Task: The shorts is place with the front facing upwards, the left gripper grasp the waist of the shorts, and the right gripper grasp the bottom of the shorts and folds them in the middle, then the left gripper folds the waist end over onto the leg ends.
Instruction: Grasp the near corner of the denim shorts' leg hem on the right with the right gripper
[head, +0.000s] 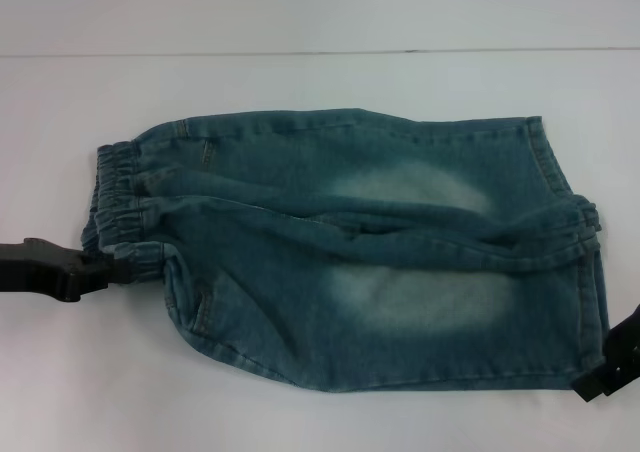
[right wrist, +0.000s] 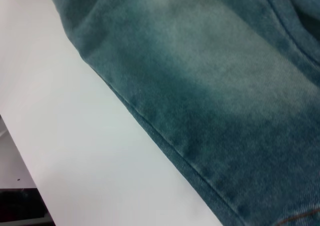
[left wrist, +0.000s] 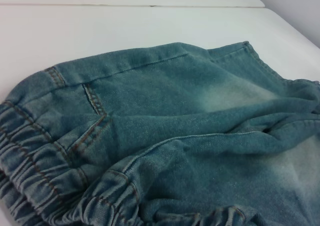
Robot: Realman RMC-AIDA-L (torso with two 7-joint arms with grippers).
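Before you a white table (head: 300,412), smooth and evenly lit, a thin dark seam across it with more white tabletop beyond, a dark strip of floor (right wrist: 20,208) beneath the near edge.

Your left gripper (head: 118,268): low at left edge of tabletop, arm entering level from left, tip at the waist of the shorts (head: 120,207), touching gathered band. Fingers closed on the fabric. Your right gripper (head: 600,377): near front right corner of tabletop, only small black part showing, tip at lower corner of the bottom of the shorts (head: 590,302). Finger state unreadable. Own fingers not showing in either wrist view.
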